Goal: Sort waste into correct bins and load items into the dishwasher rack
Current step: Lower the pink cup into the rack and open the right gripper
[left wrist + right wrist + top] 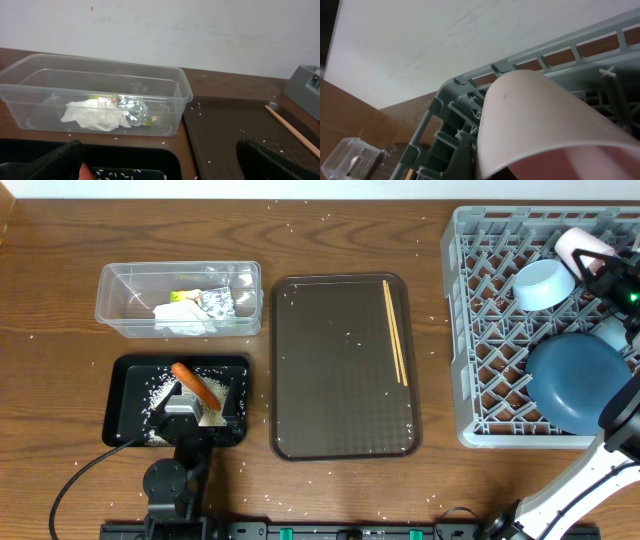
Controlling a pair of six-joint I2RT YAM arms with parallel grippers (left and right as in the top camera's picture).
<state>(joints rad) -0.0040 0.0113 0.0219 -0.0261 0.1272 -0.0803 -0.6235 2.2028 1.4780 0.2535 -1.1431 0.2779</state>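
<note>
The left gripper point(197, 402) hangs over the black tray point(125, 405) near the surface's point(60, 260) front left corner, its jaws spread wide and holding nothing. The orange carrot point(196, 385) lies just ahead of it among white rice grains point(160, 392). Behind that, the clear tub point(115, 310) holds the crumpled tissue point(180, 318), silver foil point(218, 302) and green-yellow wrapper point(185, 295). The chopsticks point(395, 330) lie along the right side of the brown tray point(330, 380). The right gripper point(598, 268) is closed, apparently pinching the small pale pink cup point(575, 244) over the far right corner of the dishwasher rack point(480, 330), where the pale bowl point(540, 284) and dark-blue plate point(575, 380) sit.
</note>
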